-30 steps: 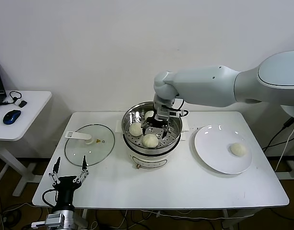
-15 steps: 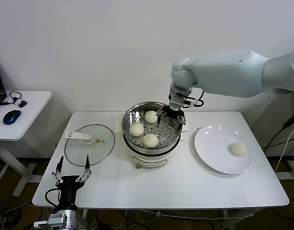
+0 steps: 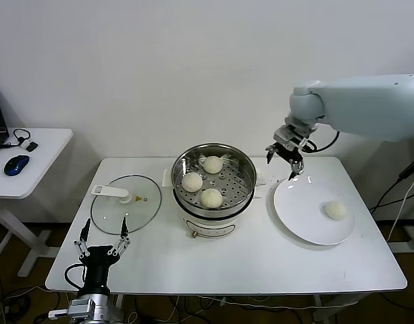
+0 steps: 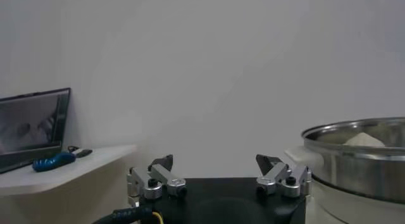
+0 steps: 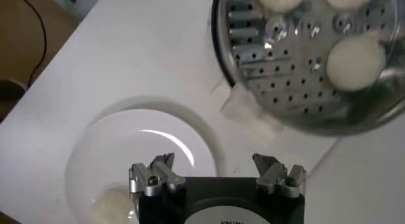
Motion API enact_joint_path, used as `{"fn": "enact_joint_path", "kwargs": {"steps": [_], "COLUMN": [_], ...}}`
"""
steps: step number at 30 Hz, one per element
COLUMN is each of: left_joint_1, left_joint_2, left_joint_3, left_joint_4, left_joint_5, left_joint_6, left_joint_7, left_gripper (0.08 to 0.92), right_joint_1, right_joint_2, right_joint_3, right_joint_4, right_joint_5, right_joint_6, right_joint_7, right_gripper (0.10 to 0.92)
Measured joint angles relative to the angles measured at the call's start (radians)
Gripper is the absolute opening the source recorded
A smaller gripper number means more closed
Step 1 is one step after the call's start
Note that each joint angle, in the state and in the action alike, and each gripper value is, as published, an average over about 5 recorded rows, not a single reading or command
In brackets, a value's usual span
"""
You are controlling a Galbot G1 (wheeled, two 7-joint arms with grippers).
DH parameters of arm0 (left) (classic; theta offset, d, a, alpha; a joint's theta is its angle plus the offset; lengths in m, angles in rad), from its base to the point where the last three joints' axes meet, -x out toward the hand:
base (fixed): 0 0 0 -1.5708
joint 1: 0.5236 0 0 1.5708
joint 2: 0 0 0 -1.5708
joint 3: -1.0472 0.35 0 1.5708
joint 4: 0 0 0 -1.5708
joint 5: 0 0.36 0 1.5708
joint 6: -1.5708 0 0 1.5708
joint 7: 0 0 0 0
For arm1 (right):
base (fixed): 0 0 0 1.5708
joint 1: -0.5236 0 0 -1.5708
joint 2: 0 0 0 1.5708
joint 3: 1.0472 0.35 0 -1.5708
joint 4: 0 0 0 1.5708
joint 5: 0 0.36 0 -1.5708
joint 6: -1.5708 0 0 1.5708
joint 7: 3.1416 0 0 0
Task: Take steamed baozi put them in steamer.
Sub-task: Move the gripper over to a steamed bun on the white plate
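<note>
Swung clear of the steamer (image 3: 213,177), which holds three buns, the right gripper (image 3: 286,156), empty with jaws wide, hovers over the plate (image 3: 301,202) rim, the last baozi (image 3: 335,210) lying across the plate, nearest this arm.

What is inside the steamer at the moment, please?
Three steamed baozi sit on the perforated tray inside the steamer. The glass lid lies off to the side, so nothing covers them. Anything below the tray is hidden.
</note>
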Motion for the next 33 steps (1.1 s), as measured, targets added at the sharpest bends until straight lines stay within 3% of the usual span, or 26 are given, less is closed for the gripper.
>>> {"fn": "enact_joint_path", "kwargs": {"steps": [17,33], "left_joint_1": [0.007,0.025], "left_joint_2": [0.0,0.0], "left_joint_3": [0.0,-0.001], "left_joint_4": [0.009,0.016], "left_joint_5": [0.016,0.041], "left_joint_6": [0.001,-0.009], "left_joint_7": [-0.001,-0.01], "left_gripper": [0.823,0.823], "right_joint_1": [-0.162,-0.382], "right_joint_2": [-0.208,-0.289], "right_joint_3": [0.053,0.213], "right_joint_4": [-0.151,-0.347], "right_joint_5": [-0.098,-0.214], "right_joint_6": [-0.047,0.002], "right_joint_7": [-0.026,-0.022], "right_gripper": [0.823,0.823]}}
